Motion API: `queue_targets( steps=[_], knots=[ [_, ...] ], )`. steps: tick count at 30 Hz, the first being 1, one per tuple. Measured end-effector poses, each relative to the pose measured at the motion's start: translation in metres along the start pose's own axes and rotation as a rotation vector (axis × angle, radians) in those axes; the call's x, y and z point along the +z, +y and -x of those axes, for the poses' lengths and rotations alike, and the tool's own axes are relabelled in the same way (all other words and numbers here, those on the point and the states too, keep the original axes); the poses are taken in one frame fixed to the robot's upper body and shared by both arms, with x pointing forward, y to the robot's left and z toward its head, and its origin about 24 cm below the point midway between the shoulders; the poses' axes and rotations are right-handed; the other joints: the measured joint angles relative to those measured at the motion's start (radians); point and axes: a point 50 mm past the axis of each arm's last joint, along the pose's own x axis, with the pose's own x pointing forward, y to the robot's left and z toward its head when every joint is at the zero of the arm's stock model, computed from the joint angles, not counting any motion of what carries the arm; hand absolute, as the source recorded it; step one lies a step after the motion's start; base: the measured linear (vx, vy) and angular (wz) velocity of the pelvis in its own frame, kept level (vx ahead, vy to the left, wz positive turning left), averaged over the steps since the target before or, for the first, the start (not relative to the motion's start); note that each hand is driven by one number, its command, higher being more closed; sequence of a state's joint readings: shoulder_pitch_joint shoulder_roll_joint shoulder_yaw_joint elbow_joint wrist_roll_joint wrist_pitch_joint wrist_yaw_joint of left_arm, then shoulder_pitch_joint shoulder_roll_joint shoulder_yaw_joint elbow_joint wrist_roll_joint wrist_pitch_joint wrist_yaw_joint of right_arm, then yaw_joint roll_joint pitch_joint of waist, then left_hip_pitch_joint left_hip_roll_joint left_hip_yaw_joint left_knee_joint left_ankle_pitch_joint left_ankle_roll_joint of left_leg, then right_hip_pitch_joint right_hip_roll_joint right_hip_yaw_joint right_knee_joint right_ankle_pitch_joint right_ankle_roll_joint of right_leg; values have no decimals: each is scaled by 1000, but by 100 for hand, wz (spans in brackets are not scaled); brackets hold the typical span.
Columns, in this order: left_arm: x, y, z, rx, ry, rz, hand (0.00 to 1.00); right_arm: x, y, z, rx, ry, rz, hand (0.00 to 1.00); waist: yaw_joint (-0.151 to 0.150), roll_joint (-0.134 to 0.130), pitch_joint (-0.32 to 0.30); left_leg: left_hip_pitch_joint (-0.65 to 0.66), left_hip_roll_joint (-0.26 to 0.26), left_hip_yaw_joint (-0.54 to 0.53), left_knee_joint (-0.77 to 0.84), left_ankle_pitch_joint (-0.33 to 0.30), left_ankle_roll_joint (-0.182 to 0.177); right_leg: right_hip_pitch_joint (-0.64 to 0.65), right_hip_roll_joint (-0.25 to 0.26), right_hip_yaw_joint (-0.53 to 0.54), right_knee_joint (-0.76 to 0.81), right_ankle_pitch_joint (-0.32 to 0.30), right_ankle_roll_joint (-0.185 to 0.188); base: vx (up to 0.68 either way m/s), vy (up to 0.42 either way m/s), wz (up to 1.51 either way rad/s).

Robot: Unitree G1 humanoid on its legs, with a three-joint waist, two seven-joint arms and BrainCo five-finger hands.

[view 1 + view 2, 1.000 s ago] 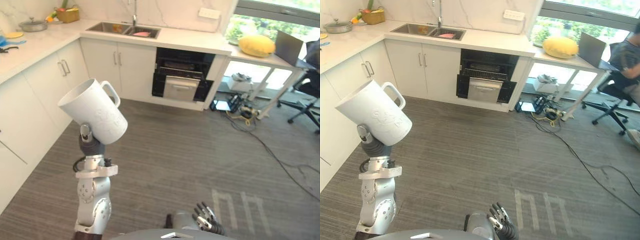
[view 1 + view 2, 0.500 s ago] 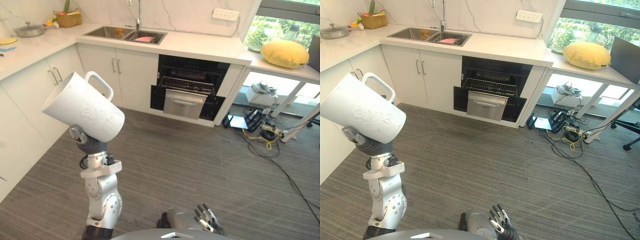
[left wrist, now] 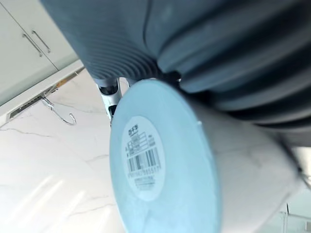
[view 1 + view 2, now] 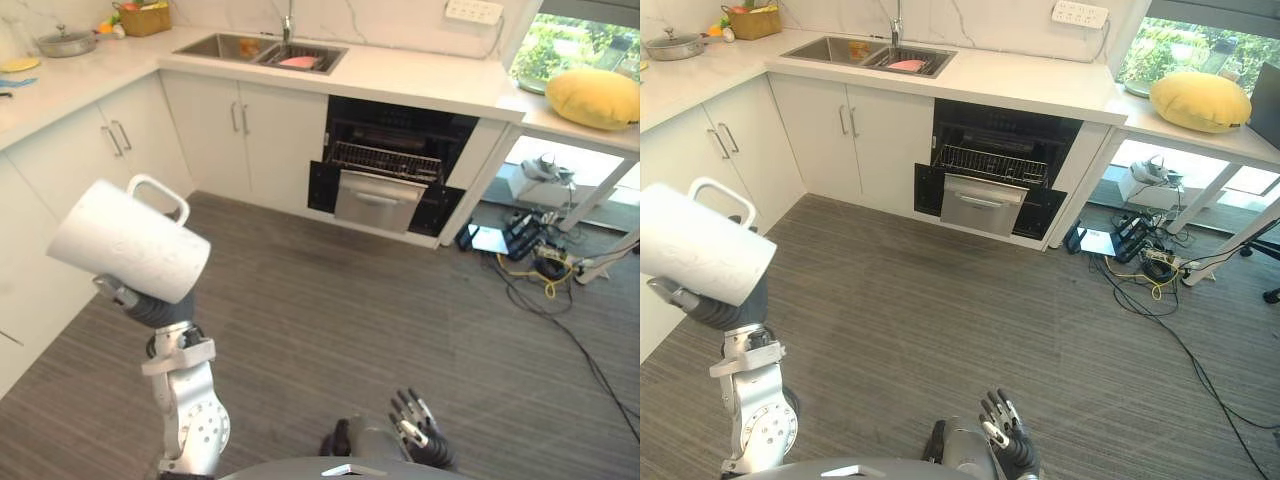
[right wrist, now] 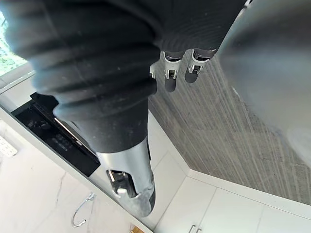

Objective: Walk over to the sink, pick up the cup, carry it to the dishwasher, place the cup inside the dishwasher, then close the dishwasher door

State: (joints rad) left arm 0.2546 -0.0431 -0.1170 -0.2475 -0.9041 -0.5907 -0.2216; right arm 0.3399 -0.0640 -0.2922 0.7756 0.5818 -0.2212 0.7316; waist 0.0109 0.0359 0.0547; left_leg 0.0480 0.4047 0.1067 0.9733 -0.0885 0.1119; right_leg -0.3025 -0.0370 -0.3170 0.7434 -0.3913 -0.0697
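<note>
Left eye view: the cup (image 4: 128, 240) is out of the sink (image 4: 222, 46), tilted at frame left in the left hand (image 4: 140, 303), whose fingers grip it from beneath on an upright forearm. The open dishwasher (image 4: 385, 185), upper centre, is well apart, so placing and door-closing are left.
Right eye view: right hand (image 4: 1002, 435) hangs low, bottom centre.
Left wrist view: the cup's base faces the camera.
Right wrist view: fingers (image 5: 170, 77) loosely straight, holding nothing.
</note>
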Motion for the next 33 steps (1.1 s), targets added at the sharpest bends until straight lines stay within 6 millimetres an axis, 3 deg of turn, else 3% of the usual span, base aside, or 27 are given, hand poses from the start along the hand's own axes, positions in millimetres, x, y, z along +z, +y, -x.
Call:
queue_targets(
  steps=[1, 2, 3, 4, 6, 8, 9, 11, 15, 16, 17, 19, 20, 21, 22, 23, 24, 26, 27, 29, 32, 33],
  knots=[
    [-2, 4, 6, 21, 30, -3, 100, 7, -5, -2, -12, -4, 15, 0, 2, 30, 9, -103, 1, -8, 155, -70, -42, 41, 16, -5, -42, -2, -4, 230, -116, -8],
    [-8, 8, 9, 25, 71, -9, 100, 8, -12, -2, -38, 15, 21, 0, -1, 41, 19, -187, -25, 28, 203, -151, -58, 103, 21, -9, -117, 10, 14, 269, -110, 0],
    [-10, 11, 10, 25, 91, -16, 100, 7, -15, 0, -53, 29, 19, 0, -4, 39, 20, -218, -45, 56, 183, -189, -73, 136, 22, -12, -164, 29, 24, 321, -155, 18],
    [-12, 14, 12, 24, 119, -23, 100, 3, -18, 3, -68, 49, 10, 0, -3, 25, 22, -242, -93, 116, 62, -242, -85, 207, 21, -17, -262, 76, 13, 315, -151, 13],
    [-12, 14, 9, 5, 124, -28, 100, 9, -21, -1, -72, 36, 15, 0, 4, 9, 35, -260, -196, 174, -278, -258, -109, 300, 20, -11, -384, 125, -2, 383, -124, -6],
    [-11, 14, 8, 6, 123, -33, 100, 14, -20, -6, -64, 20, 21, 0, 4, -5, 45, -267, -277, 156, -533, -193, -126, 345, 12, 5, -442, 134, 7, 323, -41, -30],
    [-10, 16, 10, 27, 127, -42, 100, 21, -17, -13, -40, 1, 43, 0, 15, -21, 50, -276, -322, 95, -692, -44, -162, 389, 9, 37, -497, 146, 24, 325, -25, -56],
    [-11, 15, 9, 37, 125, -41, 100, 26, -14, -20, -7, -6, 54, 0, 21, -16, 54, -317, -310, 35, -721, 28, -195, 425, 26, 64, -553, 153, 38, 341, 23, -51],
    [-11, 14, 9, 20, 131, -48, 100, 23, -9, -31, 14, 33, 44, 0, 23, -31, 75, -372, -293, 5, -745, 202, -165, 519, 16, 123, -593, 111, 111, 433, 191, -43],
    [-10, 14, 3, -13, 126, -58, 100, 15, -3, -35, 24, 62, 20, 0, 22, -78, 85, -342, -328, 38, -682, 155, -117, 546, -49, 171, -556, 85, 164, 500, 249, -44],
    [-10, 11, -3, -42, 111, -62, 100, 12, -1, -36, 32, 68, 9, 0, 21, -90, 97, -357, -329, 56, -563, 65, -102, 545, -71, 212, -500, 84, 189, 493, 264, -42],
    [-10, 8, -8, -71, 109, -68, 100, 4, -5, -27, 11, 88, -3, 0, 20, -104, 89, -353, -336, 86, -445, -66, -81, 539, -101, 253, -395, 72, 210, 447, 304, -35],
    [-11, 5, -12, -101, 112, -90, 100, -2, -8, -20, -10, 90, -12, 0, 20, -120, 74, -334, -359, 108, -432, -118, -75, 500, -136, 264, -279, 78, 241, 418, 282, -34],
    [-12, 3, -14, -119, 115, -101, 100, -4, -8, -17, -19, 85, -18, 0, 19, -123, 71, -318, -365, 119, -436, -136, -64, 468, -149, 281, -203, 98, 273, 406, 261, -34],
    [-13, -1, -18, -146, 123, -119, 100, -8, -8, -14, -27, 81, -26, 0, 14, -118, 74, -278, -372, 131, -447, -162, -57, 396, -157, 325, -41, 184, 347, 386, 234, -41],
    [-15, -3, -20, -158, 138, -142, 100, -14, -4, -14, -18, 85, -38, 0, 10, -116, 80, -202, -397, 145, -503, -170, -57, 314, -168, 359, 131, 222, 357, 383, 211, -41],
    [-16, -4, -19, -162, 150, -158, 100, -17, -3, -12, -15, 90, -43, 0, 3, -120, 78, -162, -407, 148, -538, -170, -57, 286, -167, 362, 198, 219, 345, 374, 171, -34],
    [-21, -13, -17, -192, 177, -211, 100, -23, 0, -6, 17, 111, -23, 0, -26, -107, 62, -36, -419, 151, -670, -165, -62, 183, -129, 312, 277, 166, 243, 368, 125, -15],
    [-23, -16, -18, -204, 183, -216, 100, -23, 1, -7, 20, 101, -21, 0, -33, -103, 59, -15, -418, 151, -695, -162, -64, 154, -120, 293, 263, 152, 226, 316, 58, -6],
    [-33, -26, -21, -239, 210, -192, 100, -19, 6, -11, 38, 68, -11, 0, -51, -90, 57, 48, -404, 143, -735, -159, -65, 67, -77, 231, 87, 97, 164, 425, -28, 12],
    [-36, -31, -22, -258, 215, -174, 100, -21, 11, -11, 42, 48, -20, 0, -81, -80, 56, 78, -361, 108, -695, -190, -96, 22, -13, 225, -111, 107, 135, 376, -93, 34],
    [-29, -40, -19, -266, 100, -124, 100, -19, 18, -3, 56, 32, 31, 0, -35, -49, -6, -14, -284, 59, -394, -389, -158, 77, 33, 223, -153, 166, 71, 78, -34, 10]
  ],
)
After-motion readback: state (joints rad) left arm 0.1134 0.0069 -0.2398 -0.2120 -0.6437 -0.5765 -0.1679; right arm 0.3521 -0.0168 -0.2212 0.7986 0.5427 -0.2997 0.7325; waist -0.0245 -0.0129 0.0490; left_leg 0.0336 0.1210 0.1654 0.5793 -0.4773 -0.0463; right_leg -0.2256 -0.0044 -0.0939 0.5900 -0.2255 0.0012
